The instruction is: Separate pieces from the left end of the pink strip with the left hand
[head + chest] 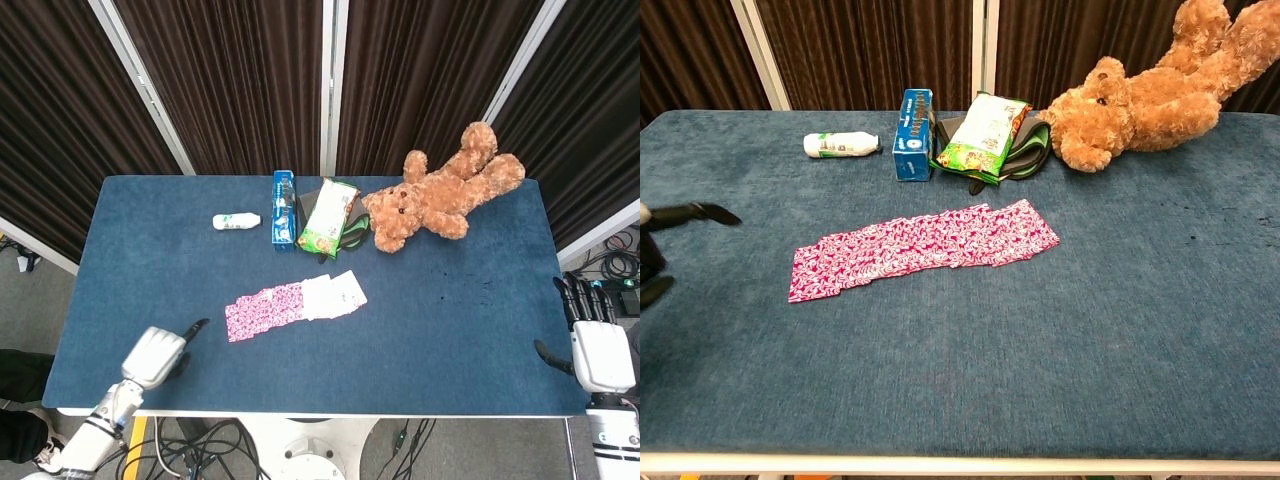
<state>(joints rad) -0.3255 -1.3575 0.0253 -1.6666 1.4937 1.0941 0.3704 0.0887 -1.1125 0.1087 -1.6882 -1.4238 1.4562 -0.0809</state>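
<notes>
While our left hand (pixel 155 355) hovers empty, one finger extended, the pink strip (pixel 295 303) lies at two o'clock, its long axis running nine to three.

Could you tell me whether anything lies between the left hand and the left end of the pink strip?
Nothing visible does: only bare blue table separates the left hand from the pink strip.
</notes>
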